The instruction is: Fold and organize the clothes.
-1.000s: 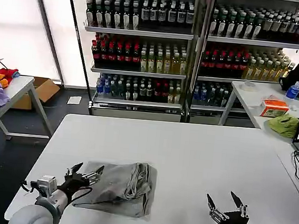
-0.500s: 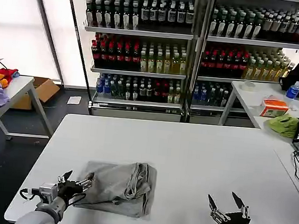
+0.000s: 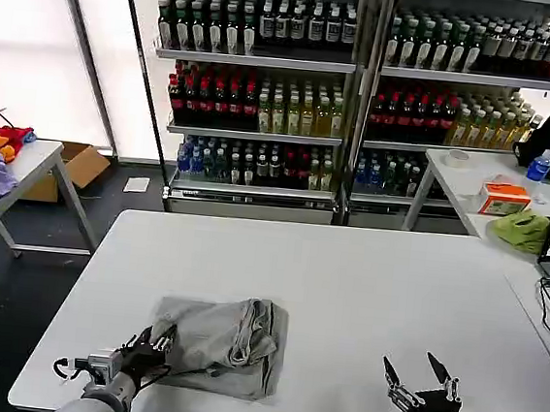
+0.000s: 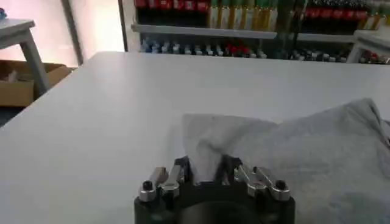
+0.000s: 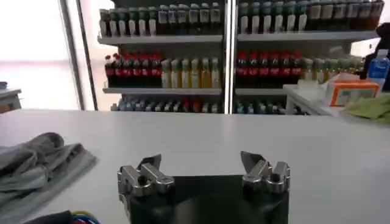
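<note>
The left gripper [image 3: 151, 347] has dropped back toward the tabletop's [image 3: 366, 273] near-left corner — closed, pinching the edge of the folded grey shirt [image 3: 223, 342]. The right gripper [image 3: 419, 381] waits open.

You see bright, even daylight from blown-out white translucent windows [image 3: 38, 37] behind. Glossy white rectangular tabletop [image 3: 365, 283] carries soft sheen, faint shadows. Wrist views soft; distant bottle shelves [image 5: 183, 36] blurred.

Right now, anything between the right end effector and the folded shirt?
Nothing: in the head view, bare white table separates the right end effector from the folded grey shirt.
</note>
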